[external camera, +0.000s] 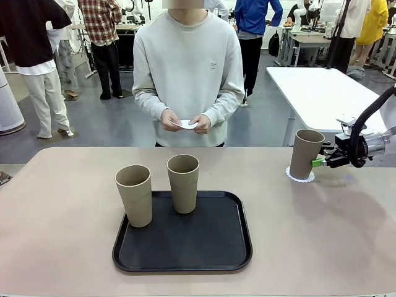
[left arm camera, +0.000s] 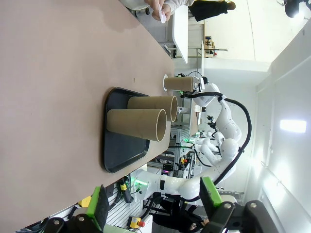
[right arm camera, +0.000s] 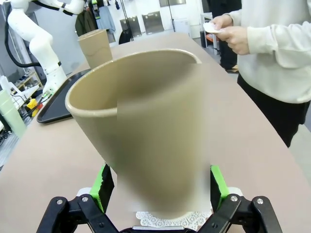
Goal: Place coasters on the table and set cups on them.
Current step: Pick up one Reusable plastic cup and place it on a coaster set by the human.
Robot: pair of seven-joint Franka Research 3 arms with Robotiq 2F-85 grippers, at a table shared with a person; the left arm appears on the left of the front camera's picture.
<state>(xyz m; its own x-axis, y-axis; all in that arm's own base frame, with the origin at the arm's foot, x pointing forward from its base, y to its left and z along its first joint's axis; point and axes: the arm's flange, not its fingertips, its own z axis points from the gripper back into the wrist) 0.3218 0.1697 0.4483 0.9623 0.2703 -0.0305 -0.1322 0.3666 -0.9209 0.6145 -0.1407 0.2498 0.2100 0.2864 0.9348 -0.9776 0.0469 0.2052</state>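
At frame right, one cup (external camera: pixel 306 153) stands upright on a coaster (external camera: pixel 300 176) between the right gripper's (external camera: pixel 318 162) released jaws. The left gripper (left arm camera: pixel 154 201), also released and empty, seems nearer the tray cups (external camera: pixel 133 195).

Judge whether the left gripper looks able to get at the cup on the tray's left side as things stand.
Probably yes: the left gripper is open and faces that cup across bare table, with nothing between them.
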